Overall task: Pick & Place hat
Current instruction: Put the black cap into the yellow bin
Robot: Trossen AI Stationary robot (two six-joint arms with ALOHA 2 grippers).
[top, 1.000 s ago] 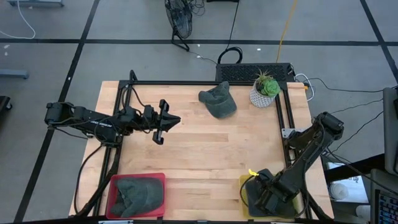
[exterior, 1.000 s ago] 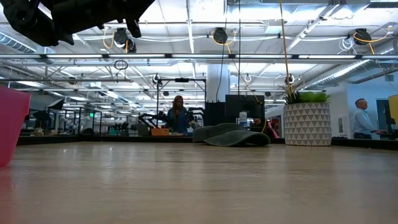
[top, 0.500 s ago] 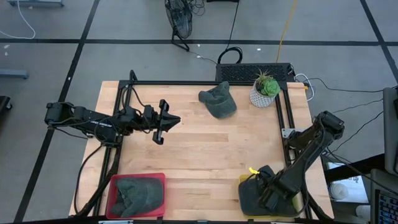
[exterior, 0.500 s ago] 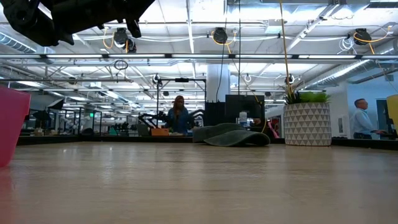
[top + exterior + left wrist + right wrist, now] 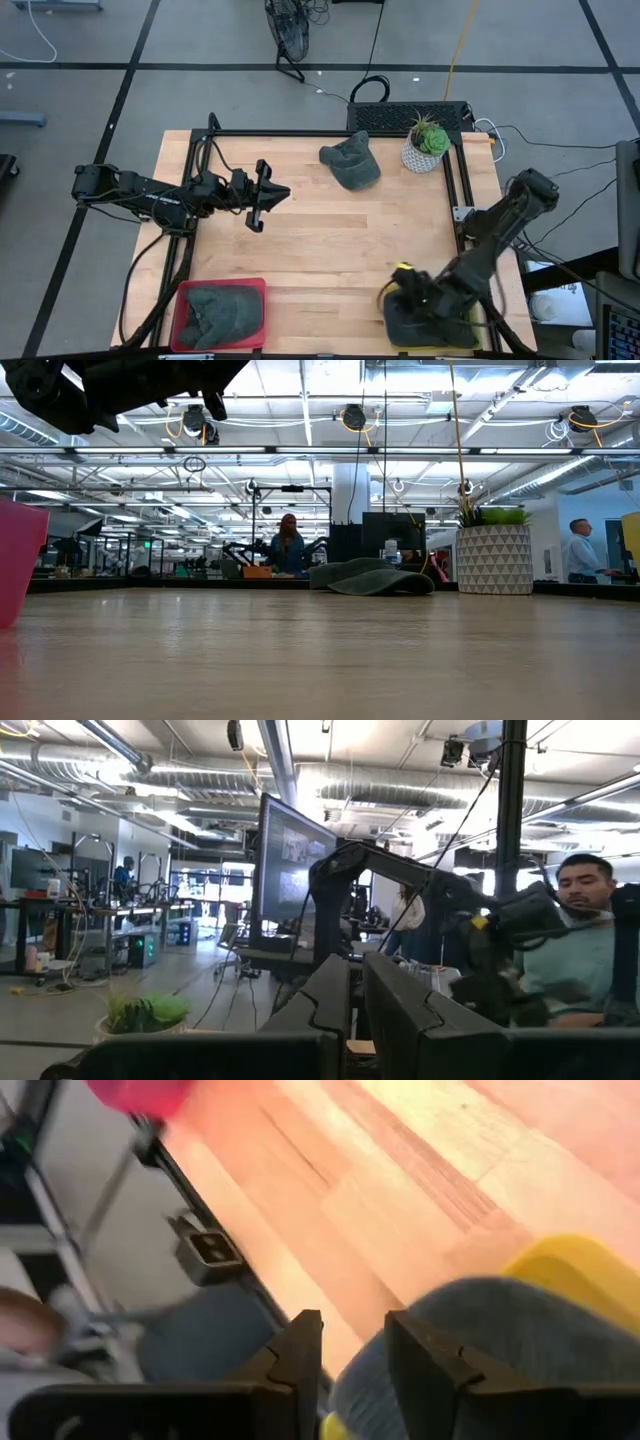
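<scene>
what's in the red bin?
A dark grey hat lies in the red bin, filling most of it. Anything beneath the hat is covered and cannot be seen.

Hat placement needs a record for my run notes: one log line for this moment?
right gripper: open, above hat in yellow bin | left gripper: idle mid-table | third hat: unpicked, beside plant

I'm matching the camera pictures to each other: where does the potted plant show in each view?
High view: potted plant at the table's far right corner.
Low view: right of centre, just right of the loose hat.
Left wrist view: low at the left edge.
Right wrist view: not in it.
Shared landmark: that hat, lying beside the plant.
</scene>
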